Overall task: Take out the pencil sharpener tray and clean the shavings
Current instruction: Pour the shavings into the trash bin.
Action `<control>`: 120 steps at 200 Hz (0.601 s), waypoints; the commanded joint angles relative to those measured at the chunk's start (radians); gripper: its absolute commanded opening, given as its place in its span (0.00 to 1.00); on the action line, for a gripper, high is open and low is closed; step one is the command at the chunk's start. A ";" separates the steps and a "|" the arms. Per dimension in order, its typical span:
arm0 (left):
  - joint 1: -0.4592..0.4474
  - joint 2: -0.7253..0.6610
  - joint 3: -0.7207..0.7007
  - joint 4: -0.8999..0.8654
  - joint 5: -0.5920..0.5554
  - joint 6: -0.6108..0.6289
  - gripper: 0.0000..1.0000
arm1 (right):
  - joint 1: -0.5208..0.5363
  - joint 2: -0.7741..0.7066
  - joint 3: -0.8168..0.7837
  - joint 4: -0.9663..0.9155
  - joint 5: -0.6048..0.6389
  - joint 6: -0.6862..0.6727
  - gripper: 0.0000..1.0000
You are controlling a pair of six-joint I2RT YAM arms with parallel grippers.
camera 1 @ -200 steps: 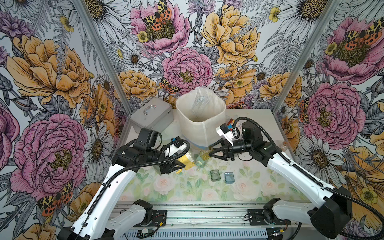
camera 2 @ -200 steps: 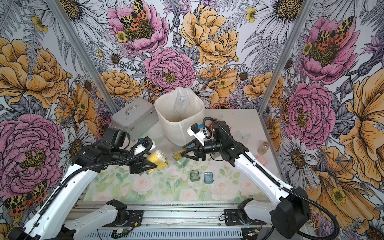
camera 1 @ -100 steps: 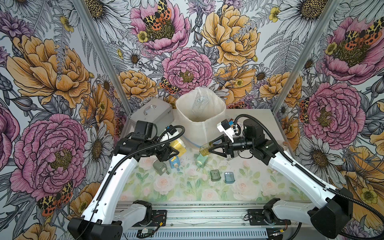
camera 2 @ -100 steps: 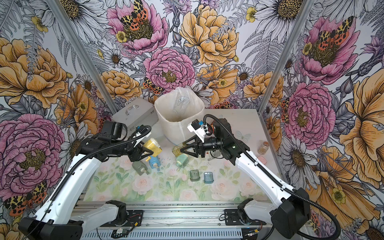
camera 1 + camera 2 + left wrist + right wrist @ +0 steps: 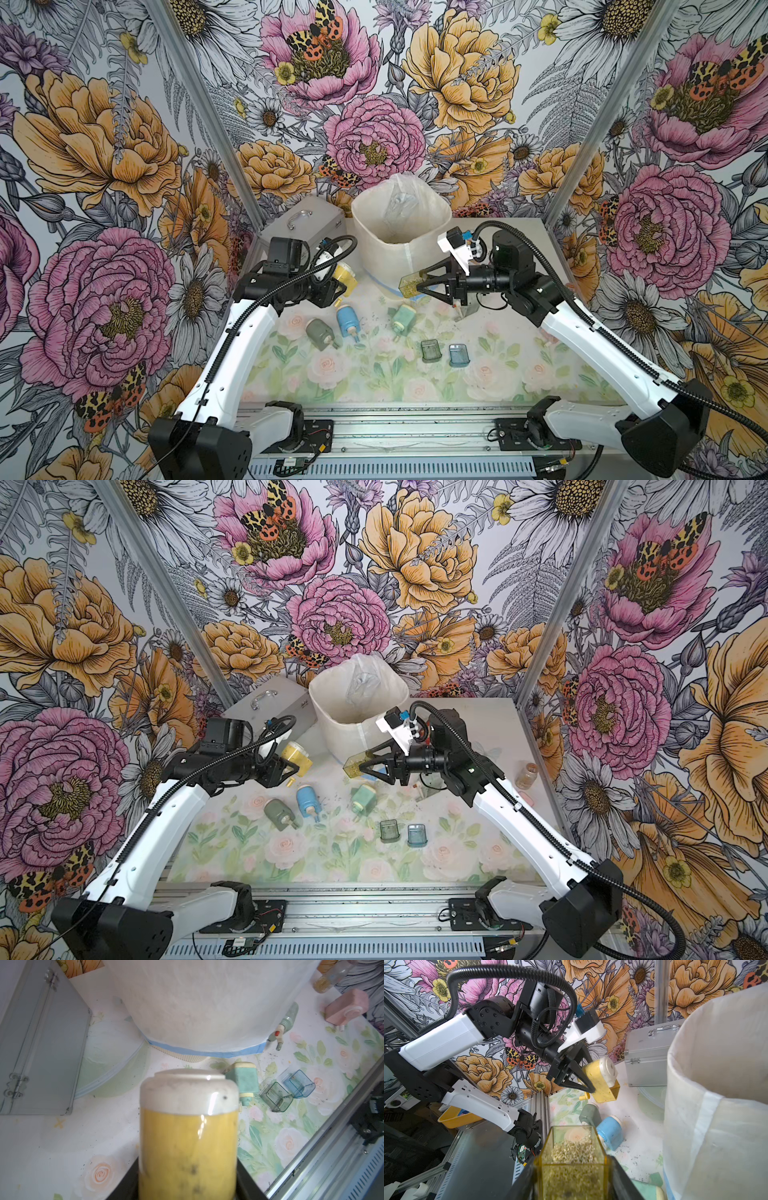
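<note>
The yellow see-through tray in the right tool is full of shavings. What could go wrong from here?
1. The yellow transparent plastic tray, shut in the right tool, seems lower than the rim of the white lined bin; it may bump the wall and spill its brownish shavings onto the floral table.
2. The left tool holds the yellow pencil sharpener in the air; a slip could drop it near the blue sharpener.

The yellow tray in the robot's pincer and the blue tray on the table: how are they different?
The yellow tray is up in the air, pinched by the right pincer; the blue tray lies on the table. The yellow tray holds a heap of shavings; the blue tray looks almost empty. One is yellow, the other blue. Both are small see-through plastic trays.
</note>
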State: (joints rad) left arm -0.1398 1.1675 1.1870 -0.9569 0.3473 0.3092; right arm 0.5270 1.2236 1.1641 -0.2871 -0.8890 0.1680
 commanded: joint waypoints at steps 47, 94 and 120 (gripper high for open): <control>0.067 0.028 -0.023 0.067 -0.263 -0.369 0.00 | 0.013 0.008 0.066 0.006 0.054 0.024 0.33; 0.186 0.002 -0.093 0.064 -0.304 -0.556 0.00 | 0.014 0.024 0.106 0.003 0.117 0.047 0.29; 0.190 -0.022 -0.136 0.065 -0.343 -0.583 0.00 | 0.016 0.050 0.130 0.005 0.133 0.069 0.29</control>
State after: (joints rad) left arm 0.0479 1.1923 1.0786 -0.9264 0.0620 -0.1875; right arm 0.5335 1.2465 1.2499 -0.2871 -0.7937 0.2073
